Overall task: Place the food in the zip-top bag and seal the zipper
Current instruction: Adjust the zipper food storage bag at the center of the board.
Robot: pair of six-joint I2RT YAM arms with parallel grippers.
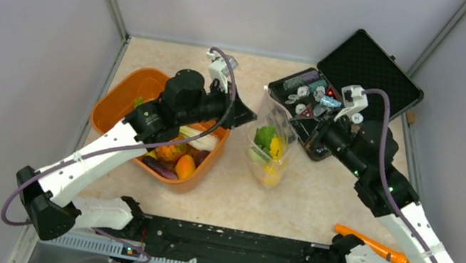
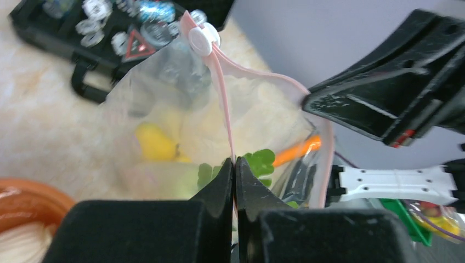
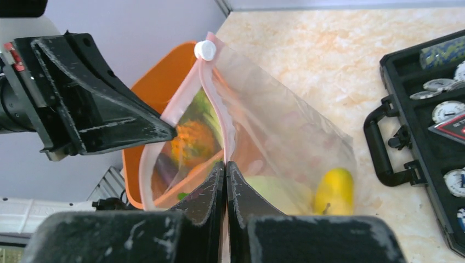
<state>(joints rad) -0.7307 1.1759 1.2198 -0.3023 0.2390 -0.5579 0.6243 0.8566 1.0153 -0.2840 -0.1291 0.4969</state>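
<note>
Crinkly clear plastic, the bag (image 1: 271, 154) hangs from both grippers above the marbled beige table (image 1: 320, 197), between the orange tub (image 1: 121, 101) and the black case (image 1: 371, 69). Its mouth gapes in a lens shape, rimmed by the zipper (image 2: 222, 93), a thin pinkish strip with a round white slider (image 2: 204, 39) at one end.

The left gripper (image 2: 235, 161) is pinched tight on the tub-side lip of that strip. Its wedge-shaped black fingers meet with only the film between them. The right gripper (image 3: 225, 163) clamps the opposite lip the same way, its scuffed matte fingers pressed together on the pink edge. Between the two grips the mouth is held apart and unsealed.

Some food lies in the bottom of the bag: a smooth yellow lemon (image 3: 333, 192) and a frilly green leafy piece (image 1: 265, 136), blurred by the wrinkled film.

More food sits in the tub: a knobbly orange gourd (image 1: 171, 151), a glossy purple eggplant (image 1: 158, 168) and a pale stalk (image 1: 200, 139), partly hidden under the left arm.

The case lies open, its lid lined with dimpled foam, and holds small round trinkets (image 1: 303, 93).
</note>
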